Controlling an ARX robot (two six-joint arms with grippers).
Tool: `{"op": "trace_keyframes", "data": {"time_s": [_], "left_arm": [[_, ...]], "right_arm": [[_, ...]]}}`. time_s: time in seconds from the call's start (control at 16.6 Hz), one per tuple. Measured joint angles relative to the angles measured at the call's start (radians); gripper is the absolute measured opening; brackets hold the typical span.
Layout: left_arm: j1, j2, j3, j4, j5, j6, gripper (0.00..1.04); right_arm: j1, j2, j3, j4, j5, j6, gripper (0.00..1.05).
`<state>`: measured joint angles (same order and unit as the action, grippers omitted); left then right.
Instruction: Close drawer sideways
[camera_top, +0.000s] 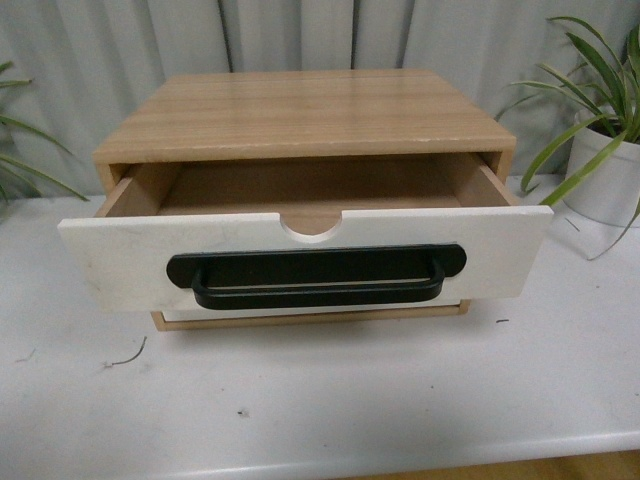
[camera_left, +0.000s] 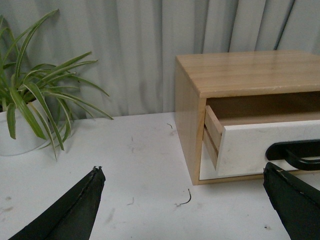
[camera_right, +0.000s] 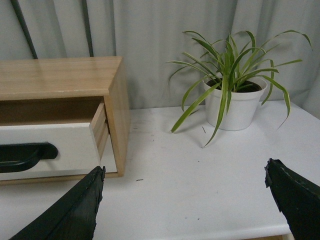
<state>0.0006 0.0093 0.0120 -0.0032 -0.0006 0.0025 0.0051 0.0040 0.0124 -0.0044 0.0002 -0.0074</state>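
Near drawer, end effectors wide and empty

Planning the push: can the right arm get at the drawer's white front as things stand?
Probably yes: the right tool is open and empty, only bare table lies between it and the drawer, and the potted plant stands clear.

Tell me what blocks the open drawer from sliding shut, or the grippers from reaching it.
Nothing visible. The drawer shows empty inside, and only bare table separates it from the left gripper and right gripper.
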Motion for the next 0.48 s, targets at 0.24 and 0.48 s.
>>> {"op": "trace_keyframes", "data": {"time_s": [0.24,0.48], "left_arm": [[0.000,0.000,0.000,0.000,0.000,0.000,0.98],[0.000,0.000,0.000,0.000,0.000,0.000,0.98]], "right_arm": [[0.000,0.000,0.000,0.000,0.000,0.000,0.98],[0.000,0.000,0.000,0.000,0.000,0.000,0.98]]}}
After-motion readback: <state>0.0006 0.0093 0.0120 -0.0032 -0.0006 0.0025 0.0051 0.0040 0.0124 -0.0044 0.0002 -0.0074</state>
